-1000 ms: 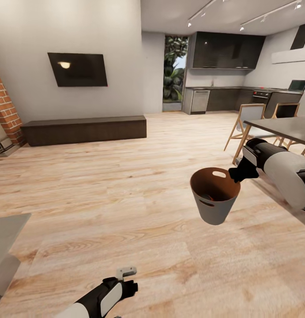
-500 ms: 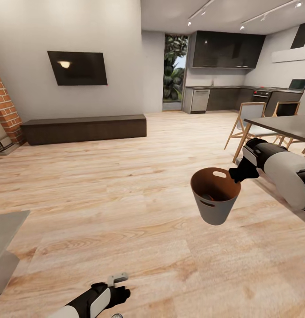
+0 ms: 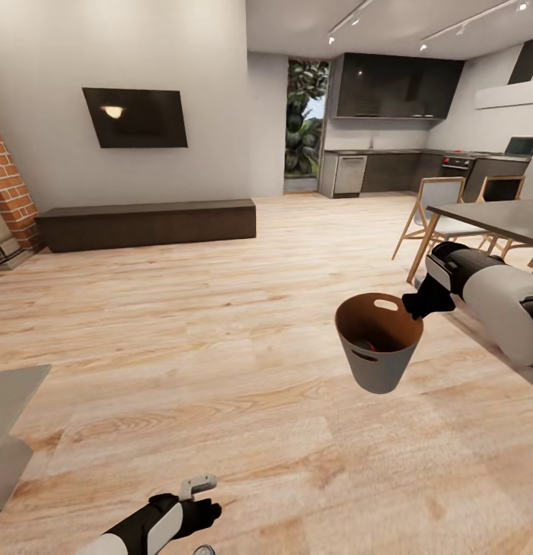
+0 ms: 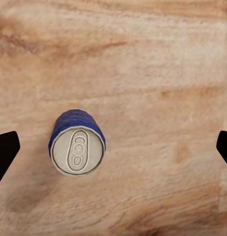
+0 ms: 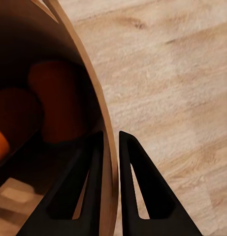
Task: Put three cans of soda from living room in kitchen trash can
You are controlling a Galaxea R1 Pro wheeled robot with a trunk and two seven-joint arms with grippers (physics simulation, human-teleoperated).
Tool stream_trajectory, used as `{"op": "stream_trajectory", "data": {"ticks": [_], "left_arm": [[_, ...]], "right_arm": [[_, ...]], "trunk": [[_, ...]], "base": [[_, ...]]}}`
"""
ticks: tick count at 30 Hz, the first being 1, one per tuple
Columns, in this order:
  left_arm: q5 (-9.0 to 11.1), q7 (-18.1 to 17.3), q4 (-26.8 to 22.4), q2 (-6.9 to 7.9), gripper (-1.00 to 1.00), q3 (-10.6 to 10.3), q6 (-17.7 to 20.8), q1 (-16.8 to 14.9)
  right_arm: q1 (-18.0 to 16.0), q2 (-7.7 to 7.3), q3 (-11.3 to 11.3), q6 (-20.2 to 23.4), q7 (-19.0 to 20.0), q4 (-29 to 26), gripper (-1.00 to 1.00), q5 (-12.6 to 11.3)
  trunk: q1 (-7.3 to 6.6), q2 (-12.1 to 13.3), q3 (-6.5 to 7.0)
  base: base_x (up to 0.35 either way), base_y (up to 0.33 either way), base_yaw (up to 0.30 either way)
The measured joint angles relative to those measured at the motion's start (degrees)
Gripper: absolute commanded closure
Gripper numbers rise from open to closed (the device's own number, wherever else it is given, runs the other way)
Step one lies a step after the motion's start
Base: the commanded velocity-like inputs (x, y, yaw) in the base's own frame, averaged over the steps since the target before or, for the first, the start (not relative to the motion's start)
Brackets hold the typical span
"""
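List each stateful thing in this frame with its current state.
Trash can: lifted off the floor, upright, rim pinched by right gripper.
Orange cans: lying inside the trash can.
Blue can: upright on wood floor, untouched.
Left gripper: open, fingers wide apart, above the blue can.

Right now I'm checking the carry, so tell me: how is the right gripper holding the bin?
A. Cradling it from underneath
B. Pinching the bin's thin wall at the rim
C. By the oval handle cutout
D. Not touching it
B: in the right wrist view the right gripper has one finger inside and one outside the bin wall, closed on it.
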Motion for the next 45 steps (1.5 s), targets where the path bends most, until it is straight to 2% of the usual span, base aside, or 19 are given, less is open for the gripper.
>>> {"op": "stream_trajectory", "data": {"ticks": [2,35,45], "left_arm": [[0.0,-0.4,0.0,0.09,-1.00,0.0,-0.1,0.0],[0.0,-1.0,0.1,1.02,-1.00,0.0,-0.2,0.0],[-0.1,-1.0,0.1,0.98,-1.00,-0.1,-0.4,0.0]], "right_arm": [[0.0,0.06,-0.1,0.0,0.0,0.0,1.00,0.0],[-0.1,-0.02,-0.3,0.0,0.0,-0.1,1.00,-0.3],[0.0,0.02,-0.2,0.0,0.0,-0.1,1.00,-0.1]], "trunk": [[0.00,0.0,0.00],[7.25,-13.2,-5.92],[7.52,-13.4,-8.14]], "base": [[0.000,0.000,0.000],[0.000,0.000,0.000],[0.000,0.000,0.000]]}}
